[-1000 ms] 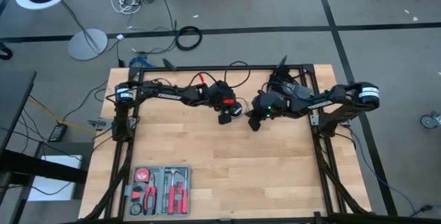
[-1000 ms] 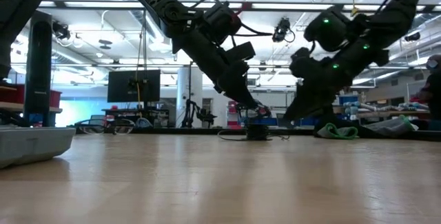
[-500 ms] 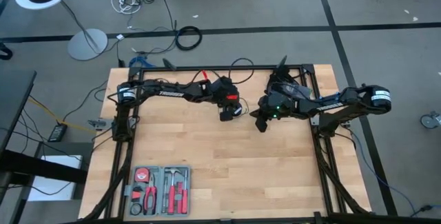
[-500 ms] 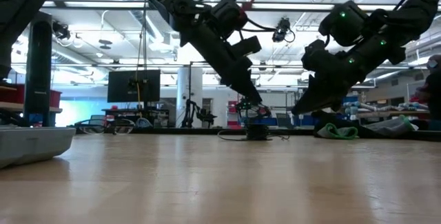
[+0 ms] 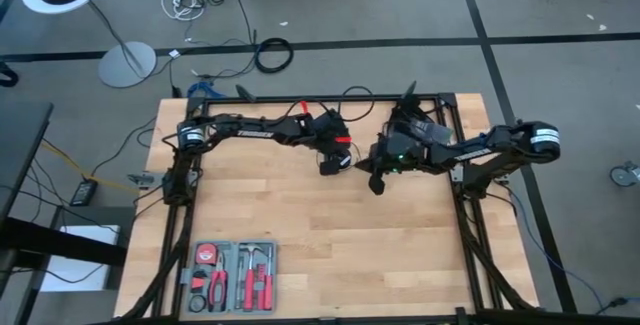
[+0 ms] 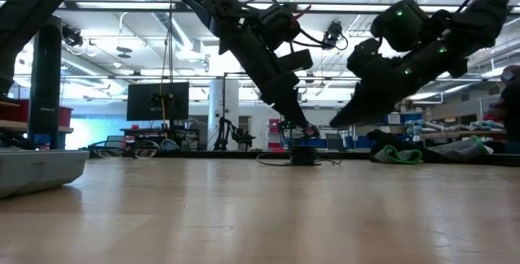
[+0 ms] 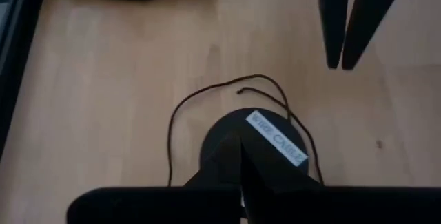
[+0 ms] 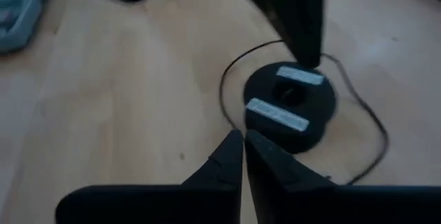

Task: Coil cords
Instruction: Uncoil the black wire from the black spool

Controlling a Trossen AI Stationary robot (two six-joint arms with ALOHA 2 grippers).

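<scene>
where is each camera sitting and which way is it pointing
High view: above the table, looking straight down; both arms, left hand and right hand, meet at the far middle.
Low view: at table-top height, looking level into the room; both arms come down from above.
Left wrist view: on the left arm, looking down at the puck and cord; its shut fingers show.
Right wrist view: on the right arm, facing the same puck; its near-shut fingers show.
Shared: both wrist views show the puck, each with the other hand's fingers.

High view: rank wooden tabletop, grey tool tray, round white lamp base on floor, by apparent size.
1. Wooden tabletop, largest by far.
2. Grey tool tray.
3. Round white lamp base, smallest. It sits lower on the floor, so its true size is unsure.
</scene>
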